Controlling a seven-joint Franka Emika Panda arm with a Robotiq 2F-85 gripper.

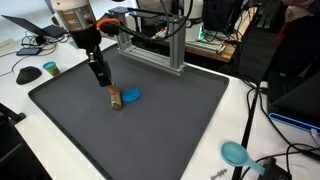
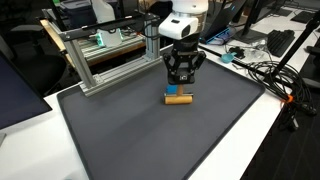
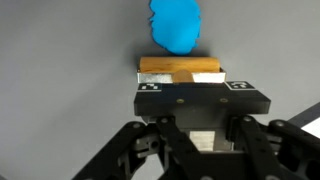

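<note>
Starting big: seeing white table carrying dark grey mat, with the mat filling most of both exterior views. Noting aluminium frame standing at the mat's far edge, apart from the action. Seeing gripper pointing straight down over the mat, nearer the frame side than the open side. Reading the jaws as drawn in narrow and clamping wooden roller, which is lying crosswise at the fingertips in the wrist view. Not managing to tell from any view whether the roller is touching the mat or riding just above it; looking like resting or close to it. Spotting blue lump just beside the roller, on the side away from the wrist, touching or nearly touching it; shape unclear, looking soft.

Judging the step in hand as flattening the blue lump with the roller: hold made, nothing carried off yet. Judging the next move as calling for a straight roll with a steady squeeze, avoiding any twist of the roller between the pads, and pressing the blue lump flat without dragging it along
</note>
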